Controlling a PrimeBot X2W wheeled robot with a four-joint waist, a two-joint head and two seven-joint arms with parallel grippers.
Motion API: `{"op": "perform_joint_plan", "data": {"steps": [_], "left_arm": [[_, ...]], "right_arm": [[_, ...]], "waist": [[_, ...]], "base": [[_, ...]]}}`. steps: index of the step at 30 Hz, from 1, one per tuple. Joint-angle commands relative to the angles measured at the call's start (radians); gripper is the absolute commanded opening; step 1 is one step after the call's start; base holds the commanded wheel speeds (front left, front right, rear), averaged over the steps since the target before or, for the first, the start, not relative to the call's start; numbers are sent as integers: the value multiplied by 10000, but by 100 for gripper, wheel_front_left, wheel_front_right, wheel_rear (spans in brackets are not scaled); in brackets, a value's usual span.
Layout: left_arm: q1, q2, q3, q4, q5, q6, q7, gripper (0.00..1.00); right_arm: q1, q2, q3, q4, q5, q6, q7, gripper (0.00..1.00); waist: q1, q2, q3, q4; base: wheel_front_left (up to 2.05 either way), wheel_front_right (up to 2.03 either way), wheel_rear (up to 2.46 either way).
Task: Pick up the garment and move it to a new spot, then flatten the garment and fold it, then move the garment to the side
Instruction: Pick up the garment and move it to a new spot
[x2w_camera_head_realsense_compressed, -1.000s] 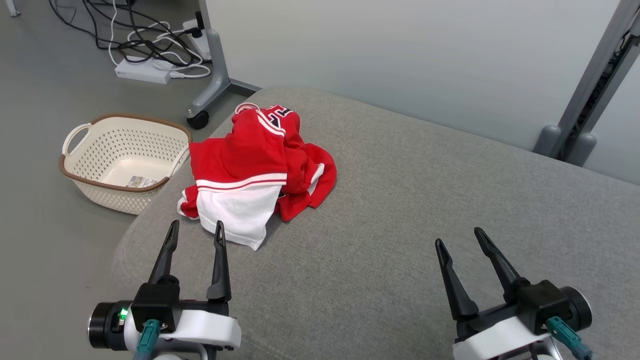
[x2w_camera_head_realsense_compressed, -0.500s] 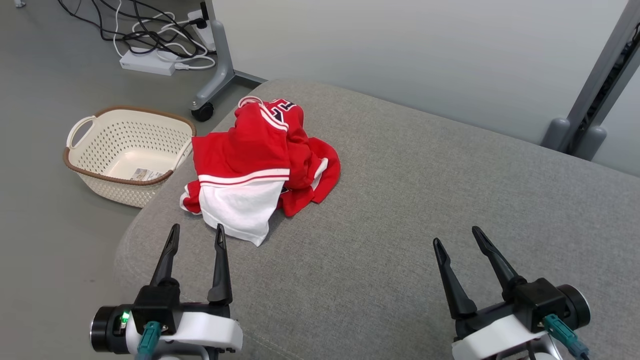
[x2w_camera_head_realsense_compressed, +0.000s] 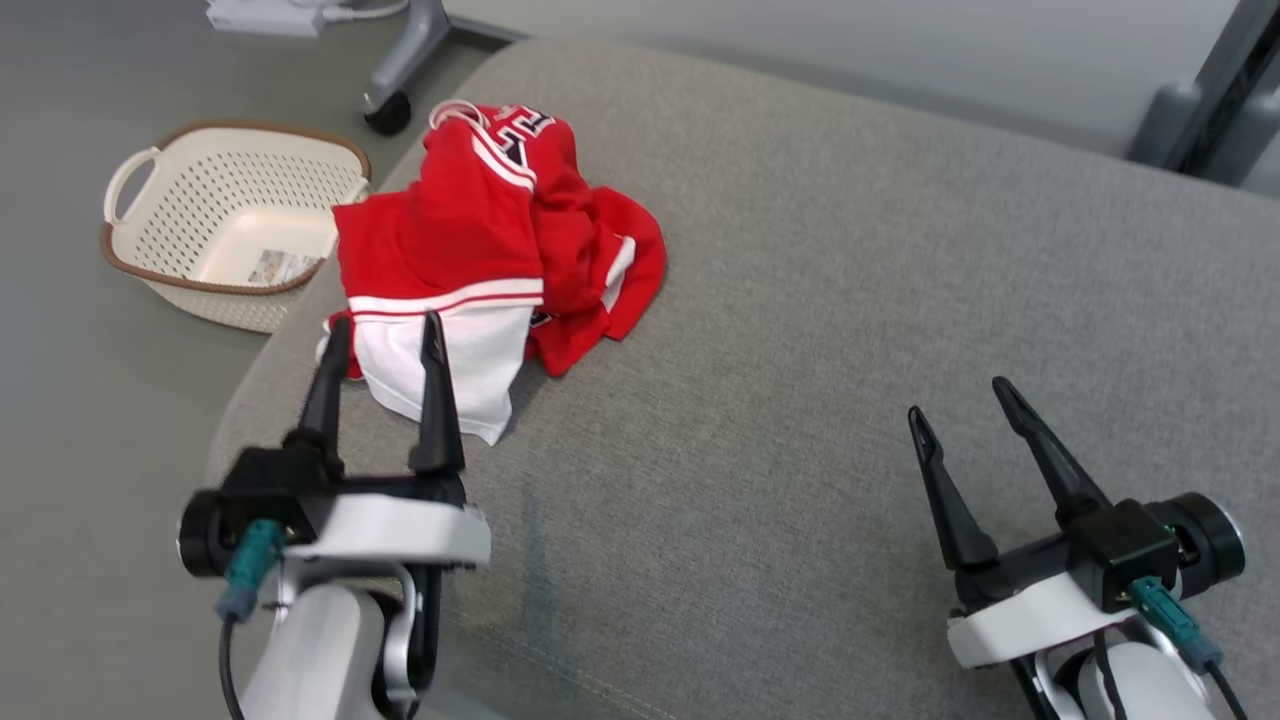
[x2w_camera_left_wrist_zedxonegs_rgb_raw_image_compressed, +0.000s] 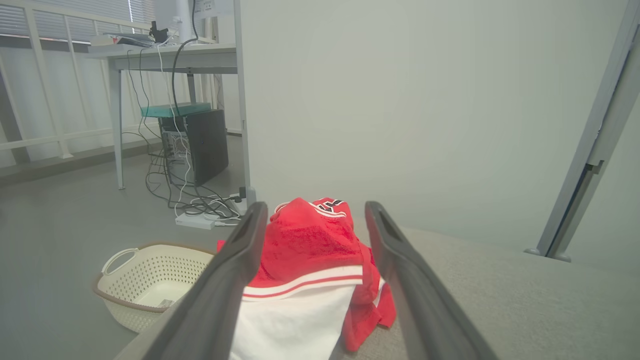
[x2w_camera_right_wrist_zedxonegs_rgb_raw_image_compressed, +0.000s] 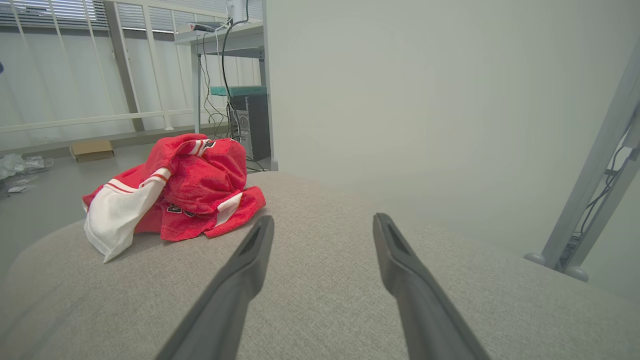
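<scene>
Toward the upper left of the head view, you see the garment (x2w_camera_head_realsense_compressed: 470, 240), a red and white jersey, lying crumpled in a heap near the left edge of the grey padded surface (x2w_camera_head_realsense_compressed: 800, 300). Its white panel falls toward the bottom of the frame, with red folds piled behind it. At the lower left, your left gripper (x2w_camera_head_realsense_compressed: 386, 322) points up the frame with its jaws apart and empty. Their tips overlap the white panel's upper edge in this view, though you cannot tell whether they touch the cloth. From the left wrist view the garment (x2w_camera_left_wrist_zedxonegs_rgb_raw_image_compressed: 305, 245) sits between the two dark fingers (x2w_camera_left_wrist_zedxonegs_rgb_raw_image_compressed: 232, 270), just ahead. At the lower right, your right gripper (x2w_camera_head_realsense_compressed: 957, 395) is over bare upholstery, jaws apart, well apart from the jersey. Left of the padded surface, a cream perforated basket (x2w_camera_head_realsense_compressed: 230, 310) with a brown rim stands on the floor (x2w_camera_head_realsense_compressed: 60, 450).
</scene>
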Motion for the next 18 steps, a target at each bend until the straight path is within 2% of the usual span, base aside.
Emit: {"op": "perform_joint_plan", "data": {"steps": [1, 7, 11, 18], "left_arm": [[-534, 36, 143, 103, -128, 64, -7, 100], [-1695, 36, 591, 674, -205, -14, -1, 100], [-2726, 44, 981, 1583, -80, -33, -1, 100], [-4573, 44, 1199, 4275, -538, 128, -3, 100]], "right_arm": [[-232, -195, -19, -19, -104, 16, -44, 100], [-646, -480, 142, -13, -92, 16, -43, 100], [-967, -640, -65, -35, -149, 16, -43, 100], [-1230, -956, -117, 208, -15, 16, -43, 100]], "waist": [[-1, 0, 805, -240], [-1, 0, 1527, -590], [-1, 0, 2006, -861], [-1, 0, 2583, -1118]], "base": [[0, 0, 0], [0, 0, 0], [0, 0, 0], [0, 0, 0]]}}
